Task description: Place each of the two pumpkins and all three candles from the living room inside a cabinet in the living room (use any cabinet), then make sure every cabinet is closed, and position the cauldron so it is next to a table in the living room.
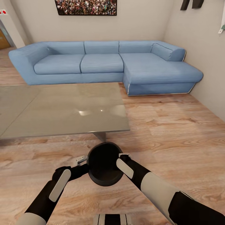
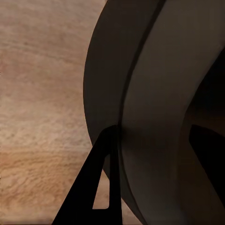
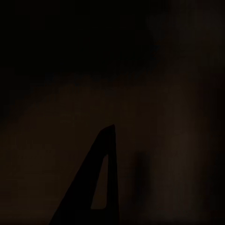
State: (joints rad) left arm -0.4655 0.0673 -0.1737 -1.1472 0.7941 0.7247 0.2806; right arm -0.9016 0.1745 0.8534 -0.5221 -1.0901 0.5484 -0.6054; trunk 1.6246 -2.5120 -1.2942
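- The left hand (image 1: 85, 165) sits at the rim of the cauldron (image 1: 103, 165). In the left wrist view one finger (image 2: 101, 180) lies outside the wall and a dark shape sits inside it, so it looks closed over the rim.
- The right hand (image 1: 122, 158) meets the opposite rim; its wrist view is too dark, so I cannot tell how far open it is.
- The cauldron hangs between both arms over the wooden floor (image 1: 175, 131), just short of the near edge of the grey tabletop (image 1: 62, 109), by a leg (image 1: 100, 135).
- Risk, as I judge it: a two-sided rim hold could slip or tilt if the arms move unevenly, or the pot could knock the leg.
- Beyond stands a blue sofa (image 1: 103, 62). No readable writing anywhere.
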